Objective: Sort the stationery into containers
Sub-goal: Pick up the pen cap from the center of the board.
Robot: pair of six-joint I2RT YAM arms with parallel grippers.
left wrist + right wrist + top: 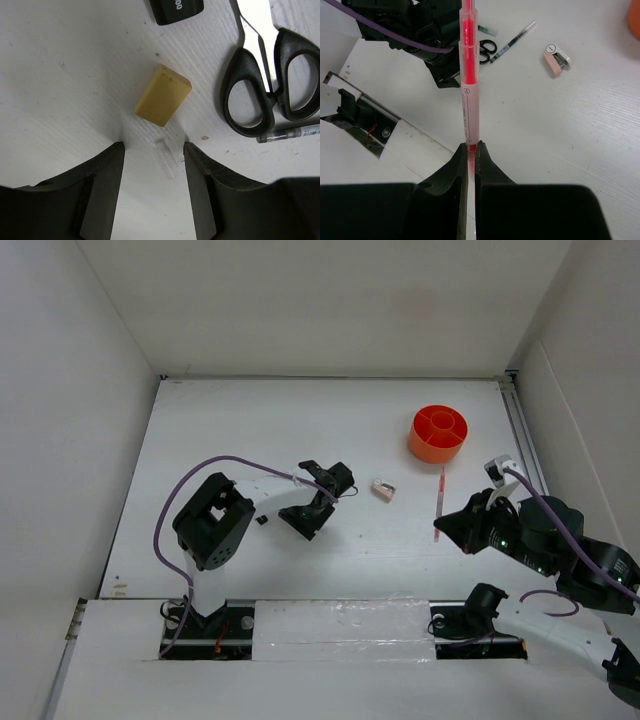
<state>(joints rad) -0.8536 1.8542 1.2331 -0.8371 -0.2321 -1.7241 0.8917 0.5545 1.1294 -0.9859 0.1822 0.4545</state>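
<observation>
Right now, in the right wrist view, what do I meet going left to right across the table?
pink pen → dark pen → stapler → orange pot. The scissors are left out because they overlap both pens.

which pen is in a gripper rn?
The pink pen, pinched at one end by the right gripper. The other one, the dark pen, lies loose beside the scissors, with no gripper on it.
</observation>
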